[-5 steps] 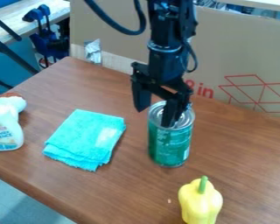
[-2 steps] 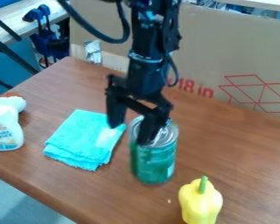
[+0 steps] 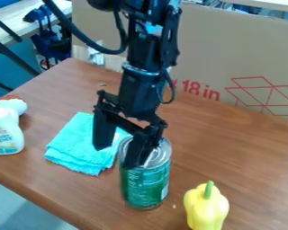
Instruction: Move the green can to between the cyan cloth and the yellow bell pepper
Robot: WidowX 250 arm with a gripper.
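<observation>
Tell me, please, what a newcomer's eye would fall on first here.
Probably the black gripper, its fingers spread, low over the table beside the top of the green can. The yellow pepper at the bottom edge and the folded turquoise cloth left of the can would likely come next.

One green can (image 3: pixel 147 188), one turquoise cloth (image 3: pixel 74 146), one yellow pepper (image 3: pixel 206 209), one white bottle (image 3: pixel 3 130)

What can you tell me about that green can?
The can is an upright cylinder, apparently metal, with a silvery rimmed top and a green label with pale print. It stands on the brown table, between the turquoise cloth and yellow pepper. A finger of the gripper overlaps its rim in view; whether they touch is unclear.
</observation>
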